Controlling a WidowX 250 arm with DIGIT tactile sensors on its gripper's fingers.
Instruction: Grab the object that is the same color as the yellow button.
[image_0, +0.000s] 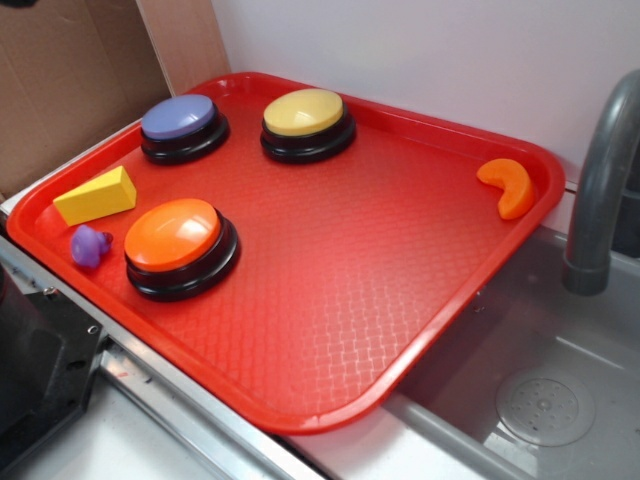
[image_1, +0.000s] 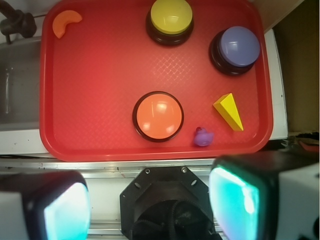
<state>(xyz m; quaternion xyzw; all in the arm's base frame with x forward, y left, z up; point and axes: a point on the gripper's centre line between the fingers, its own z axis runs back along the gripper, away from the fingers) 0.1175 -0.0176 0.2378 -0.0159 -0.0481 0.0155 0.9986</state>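
Observation:
The small yellow wedge block (image_0: 96, 196) lies on the red tray (image_0: 350, 290) near its left edge; in the wrist view it (image_1: 229, 110) lies at the right, past the orange button. The yellow button (image_0: 305, 122) stands at the tray's far side, and shows in the wrist view (image_1: 171, 20) at the top. My gripper (image_1: 152, 207) is high above the robot base, short of the tray's near rim. Its two pads (image_1: 67, 212) stand wide apart with nothing between them. The gripper is not in the exterior view.
An orange-domed button (image_0: 180, 246), a purple-domed button (image_0: 182, 127), a small purple figure (image_0: 89, 245) and an orange crescent (image_0: 508, 185) also sit on the tray. A grey sink (image_0: 540, 400) with a tap (image_0: 600, 190) lies to the right. Cardboard (image_0: 70, 70) stands behind.

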